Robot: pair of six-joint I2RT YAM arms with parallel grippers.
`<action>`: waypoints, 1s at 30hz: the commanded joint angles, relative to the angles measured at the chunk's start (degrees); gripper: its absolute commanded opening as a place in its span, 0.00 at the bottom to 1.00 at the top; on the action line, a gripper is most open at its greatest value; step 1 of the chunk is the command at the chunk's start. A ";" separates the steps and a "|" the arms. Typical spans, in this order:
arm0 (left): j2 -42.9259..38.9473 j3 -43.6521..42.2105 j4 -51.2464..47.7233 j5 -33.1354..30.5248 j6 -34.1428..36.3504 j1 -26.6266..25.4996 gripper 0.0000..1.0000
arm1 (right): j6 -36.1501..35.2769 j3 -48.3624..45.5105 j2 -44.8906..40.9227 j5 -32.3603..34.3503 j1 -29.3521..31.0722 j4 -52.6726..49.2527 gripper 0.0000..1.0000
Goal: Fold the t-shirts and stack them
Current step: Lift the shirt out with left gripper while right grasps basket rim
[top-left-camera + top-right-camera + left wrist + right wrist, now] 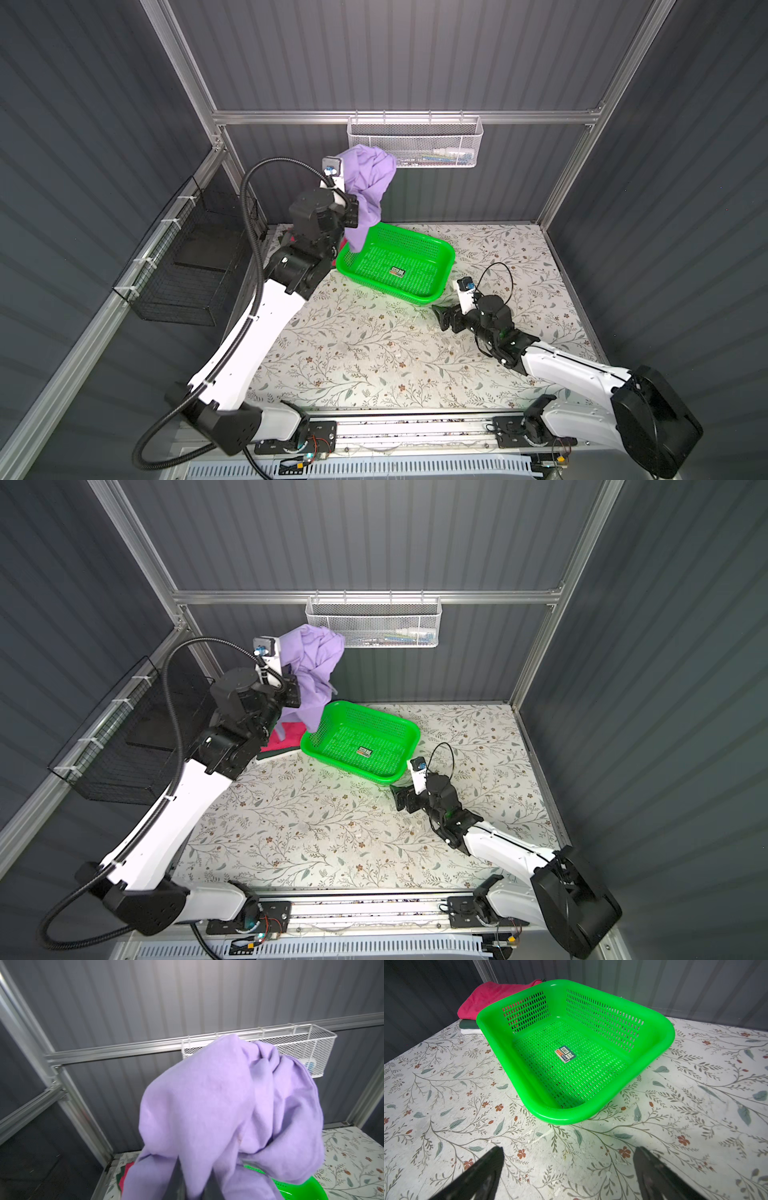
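Observation:
My left gripper [353, 212] [193, 1185] is raised high over the left end of the green basket [441, 266], shut on the lavender t-shirt [370, 183] [316, 663] [218, 1109]. The shirt hangs bunched from the jaws, its lowest tip reaching the basket's rim. A folded magenta-pink t-shirt [286, 733] [492, 997] lies on a dark green one [468, 1024] beside the basket's left end. My right gripper [442, 318] [569, 1149] rests low over the table, just in front of the basket's near right corner. It is open and holds nothing.
The green basket [662, 1043] holds only a label sticker [564, 1054]. A white wire basket [415, 141] hangs on the back rail, close behind the raised shirt. A black wire cage [187, 266] is fixed to the left wall. The floral table cover [374, 353] spreads in front.

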 commanded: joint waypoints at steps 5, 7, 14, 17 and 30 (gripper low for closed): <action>-9.60 -21.67 -6.58 -11.64 -4.11 -0.24 0.00 | 2.13 4.71 1.46 -1.54 0.29 -4.32 0.97; -12.60 -27.31 -7.11 -12.65 -6.90 -0.22 0.00 | 3.26 7.31 3.41 -1.60 0.95 -4.49 0.97; -15.12 -38.09 -21.11 -17.74 -26.52 0.35 0.00 | 8.02 39.07 22.52 2.29 5.83 -27.57 0.88; -13.36 -41.94 -24.00 -12.42 -35.86 0.55 0.00 | 12.13 52.40 31.92 3.64 7.76 -33.96 0.84; -20.47 -56.72 -22.68 -5.68 -47.10 4.48 0.00 | 15.95 97.75 66.19 5.57 15.14 -50.88 0.78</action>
